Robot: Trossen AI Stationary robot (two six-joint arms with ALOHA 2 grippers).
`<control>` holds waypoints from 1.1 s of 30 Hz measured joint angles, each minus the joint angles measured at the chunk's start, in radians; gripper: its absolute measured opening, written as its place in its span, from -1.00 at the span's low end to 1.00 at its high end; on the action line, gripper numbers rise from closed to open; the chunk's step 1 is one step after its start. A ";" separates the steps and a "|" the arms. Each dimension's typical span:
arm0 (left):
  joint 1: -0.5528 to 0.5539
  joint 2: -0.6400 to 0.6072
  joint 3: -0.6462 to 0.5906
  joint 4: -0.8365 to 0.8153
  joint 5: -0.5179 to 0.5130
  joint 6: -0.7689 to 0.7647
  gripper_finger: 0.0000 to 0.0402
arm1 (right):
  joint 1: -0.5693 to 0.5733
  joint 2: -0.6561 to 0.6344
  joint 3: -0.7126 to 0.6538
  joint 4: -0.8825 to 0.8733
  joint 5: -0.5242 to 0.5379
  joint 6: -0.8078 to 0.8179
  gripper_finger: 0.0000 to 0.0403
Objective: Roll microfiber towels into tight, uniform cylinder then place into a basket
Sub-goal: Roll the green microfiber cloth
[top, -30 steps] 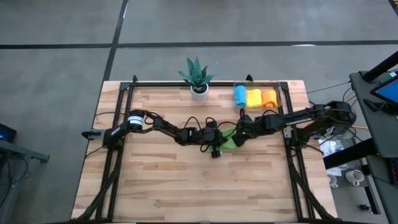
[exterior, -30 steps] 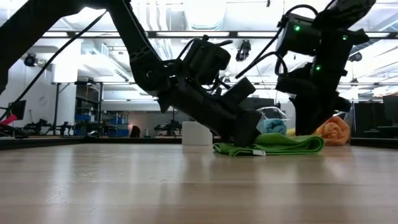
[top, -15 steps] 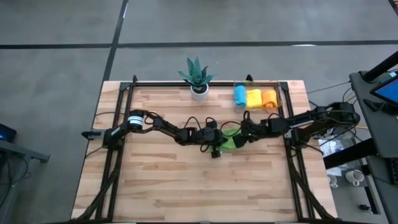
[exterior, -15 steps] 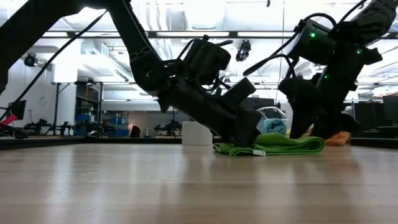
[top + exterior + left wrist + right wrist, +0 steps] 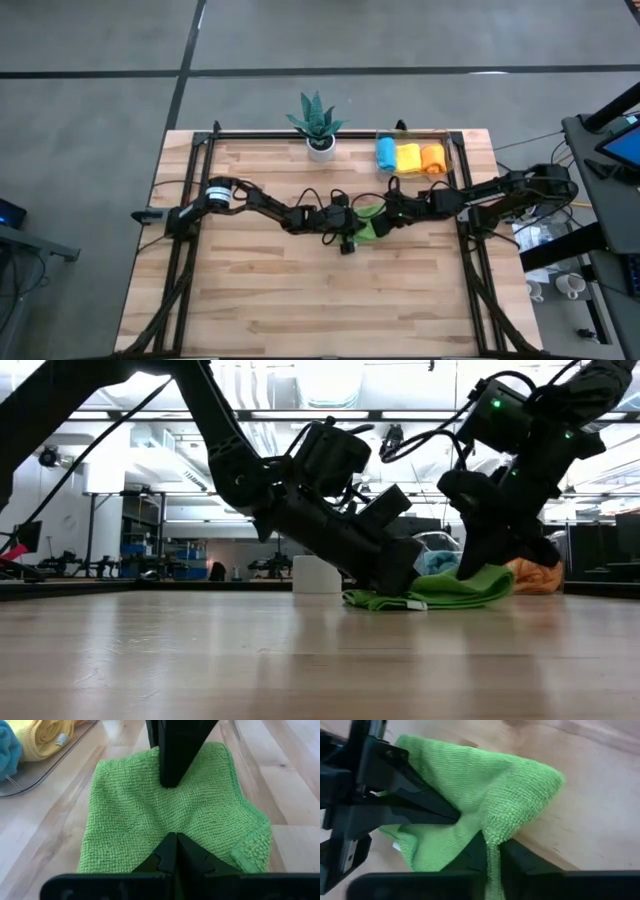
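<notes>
A green microfiber towel [image 5: 372, 226] lies folded flat on the wooden table, right of its middle. From the left, my left gripper [image 5: 173, 840] slants down onto it, fingers shut. My right gripper [image 5: 487, 851] comes from the right and is shut on the towel's right end [image 5: 492, 578], which stands a little off the table. The clear basket [image 5: 452, 150] at the far right holds a blue, a yellow and an orange rolled towel. My left gripper presses its shut fingertips [image 5: 172, 845] down on the towel's top [image 5: 150, 827], on the half toward the table's left. It slants down from the left, and the cloth lies flat on the table under it. My right gripper pinches the towel's right edge [image 5: 492, 827] between its two fingers, where the cloth bunches into a fold. The fingers slant steeply down from the table's right. That end [image 5: 495, 575] is raised a little; the rest stays on the table under my left gripper.
A spiky green plant in a white pot [image 5: 318, 128] stands at the far edge, left of the basket. Black frame rails [image 5: 190, 200] run along the table's left, right and far sides. Bare wood stretches toward the near edge [image 5: 320, 320].
My right gripper has tipped more steeply down over the towel's right end, with its fingers on either side of that end, and closed on it. That end now stands slightly raised and drawn in; the rest of the towel stays put under my left gripper.
</notes>
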State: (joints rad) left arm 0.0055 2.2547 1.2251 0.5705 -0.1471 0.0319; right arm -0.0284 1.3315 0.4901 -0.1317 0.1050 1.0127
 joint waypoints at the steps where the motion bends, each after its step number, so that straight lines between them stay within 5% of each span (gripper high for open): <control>1: 0.000 0.000 0.000 0.003 -0.003 0.000 -1.00 | 0.000 0.000 0.008 -0.008 0.000 -0.010 -0.86; 13: -0.001 -0.011 -0.002 0.085 -0.012 0.029 -1.00 | 0.000 0.000 0.206 -0.424 0.084 -0.119 -0.94; 33: 0.001 0.025 0.008 0.111 -0.043 -0.003 -1.00 | 0.000 0.000 0.252 -0.488 0.108 -0.117 -0.95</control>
State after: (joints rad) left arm 0.0063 2.2795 1.2329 0.6819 -0.1905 0.0292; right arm -0.0284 1.3319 0.7417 -0.6194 0.2131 0.8955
